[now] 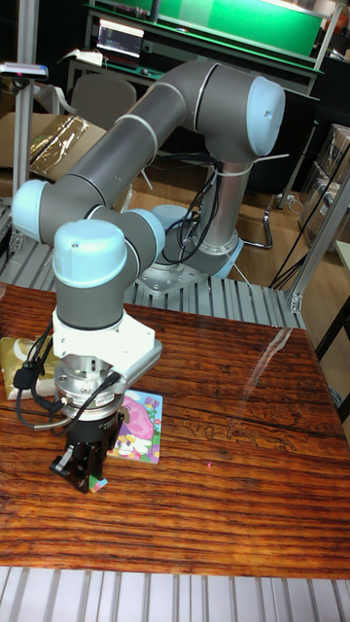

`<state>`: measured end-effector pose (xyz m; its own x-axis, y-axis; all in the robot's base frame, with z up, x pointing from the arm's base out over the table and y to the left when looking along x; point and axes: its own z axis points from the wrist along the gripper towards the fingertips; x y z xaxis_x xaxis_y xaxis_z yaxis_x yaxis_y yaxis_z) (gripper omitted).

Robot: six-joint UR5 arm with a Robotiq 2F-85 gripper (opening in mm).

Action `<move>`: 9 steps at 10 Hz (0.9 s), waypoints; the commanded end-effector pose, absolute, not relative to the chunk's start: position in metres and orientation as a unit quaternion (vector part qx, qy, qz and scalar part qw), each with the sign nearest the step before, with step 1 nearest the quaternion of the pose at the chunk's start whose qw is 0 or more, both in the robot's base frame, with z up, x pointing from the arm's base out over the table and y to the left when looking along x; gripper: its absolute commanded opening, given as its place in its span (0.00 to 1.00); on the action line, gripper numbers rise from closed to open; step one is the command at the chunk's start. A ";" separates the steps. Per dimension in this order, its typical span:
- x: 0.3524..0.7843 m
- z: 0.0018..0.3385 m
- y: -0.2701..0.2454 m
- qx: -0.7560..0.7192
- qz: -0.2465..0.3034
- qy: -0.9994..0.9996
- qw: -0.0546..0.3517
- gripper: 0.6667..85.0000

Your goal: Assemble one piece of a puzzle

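The puzzle board [142, 426] is a colourful card with a pink figure, lying flat on the wooden table [233, 466] at the front left. My gripper [87, 476] points straight down just left of the board's near-left corner, close to the table top. Its dark fingers [76, 465] stand close together. A small green and pink puzzle piece [95, 481] shows at their tips. The gripper body hides the board's left edge.
A yellow-green packet [14, 362] lies at the table's left edge beside the wrist, with black cables [37, 374] looping over it. The arm's base [199, 262] is mounted on the metal bench behind the table. Slatted metal [175, 593] borders the front edge.
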<state>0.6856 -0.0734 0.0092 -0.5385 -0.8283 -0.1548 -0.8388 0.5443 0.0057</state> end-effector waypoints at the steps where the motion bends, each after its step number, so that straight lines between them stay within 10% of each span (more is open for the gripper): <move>1: 0.683 0.016 -0.076 -0.421 0.039 0.904 0.061 0.37; 5: 0.677 0.014 -0.079 -0.426 0.038 0.903 0.048 0.58; 9: 0.677 0.007 -0.068 -0.415 0.048 0.907 0.058 0.59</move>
<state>0.6762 -0.0737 0.0091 -0.6336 -0.7632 -0.1268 -0.7716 0.6353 0.0317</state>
